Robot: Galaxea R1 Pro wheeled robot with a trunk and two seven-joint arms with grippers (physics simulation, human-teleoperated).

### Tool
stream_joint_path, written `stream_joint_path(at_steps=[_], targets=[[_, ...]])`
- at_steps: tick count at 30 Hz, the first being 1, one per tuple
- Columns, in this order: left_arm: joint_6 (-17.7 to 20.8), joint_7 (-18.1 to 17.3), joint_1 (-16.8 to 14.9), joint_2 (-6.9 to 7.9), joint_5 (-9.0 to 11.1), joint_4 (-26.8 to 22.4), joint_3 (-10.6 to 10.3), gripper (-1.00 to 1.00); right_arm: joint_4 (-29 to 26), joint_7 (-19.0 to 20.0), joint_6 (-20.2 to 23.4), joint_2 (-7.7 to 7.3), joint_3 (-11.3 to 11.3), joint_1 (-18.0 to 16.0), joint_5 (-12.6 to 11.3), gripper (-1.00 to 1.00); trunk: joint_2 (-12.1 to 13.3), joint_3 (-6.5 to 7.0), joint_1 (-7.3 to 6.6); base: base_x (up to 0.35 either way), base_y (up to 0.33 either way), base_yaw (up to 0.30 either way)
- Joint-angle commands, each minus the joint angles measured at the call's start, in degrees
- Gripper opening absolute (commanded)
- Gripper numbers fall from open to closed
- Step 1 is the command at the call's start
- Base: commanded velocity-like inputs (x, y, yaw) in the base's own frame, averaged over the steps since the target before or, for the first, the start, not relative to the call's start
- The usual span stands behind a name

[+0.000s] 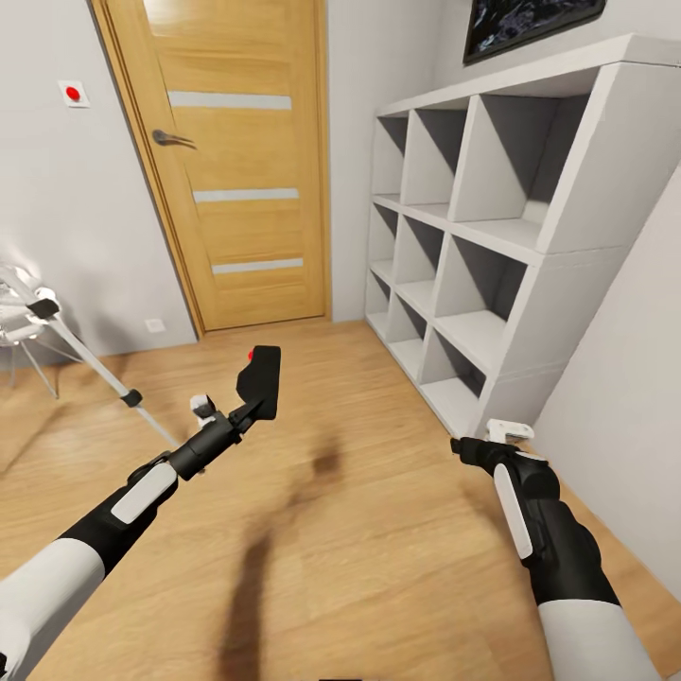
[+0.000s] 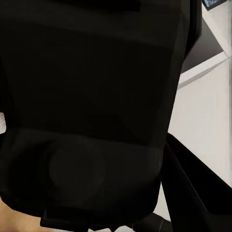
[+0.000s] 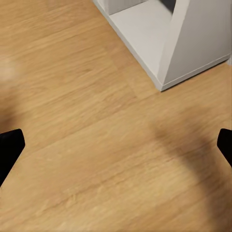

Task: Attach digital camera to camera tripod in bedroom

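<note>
In the head view the digital camera (image 1: pixel 260 380), black with a red dot on top, is held up over the wood floor by my left gripper (image 1: pixel 248 409), which is shut on it. Seen from the left wrist, the camera's dark body (image 2: pixel 96 111) sits right against the lens. The camera tripod (image 1: pixel 90 359) stands at the far left, and one silver leg with black joints slants down toward my left arm. My right gripper (image 1: pixel 473 446) hangs low near the shelf's corner. In the right wrist view its fingers (image 3: pixel 9 150) are spread wide with nothing but bare floor between them.
A closed wooden door (image 1: pixel 236 161) is straight ahead. White cube shelves (image 1: pixel 492 236) line the right wall under a framed picture (image 1: pixel 530 24). A white wall plate with a red dot (image 1: pixel 73 93) sits left of the door. Light wood floor (image 1: pixel 359 530) lies between the arms.
</note>
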Motion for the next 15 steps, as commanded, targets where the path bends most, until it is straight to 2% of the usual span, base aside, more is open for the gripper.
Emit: stream_joint_path(at_steps=[1, 15], targets=[[0.35, -0.11, -0.06, 0.06, 0.53, 0.02, -0.26, -1.00, -0.05, -0.47, 0.21, 0.00, 0.04, -0.03, -0.54, 1.00, 0.00, 0.18, -0.03, 0.000, 0.000, 0.000], [0.45, -0.12, -0.06, 0.06, 0.62, 0.10, -0.21, -1.00, -0.01, -0.47, 0.25, -0.04, 0.04, -0.03, -0.54, 1.00, 0.18, 3.28, -0.39, 0.000, 0.000, 0.000]])
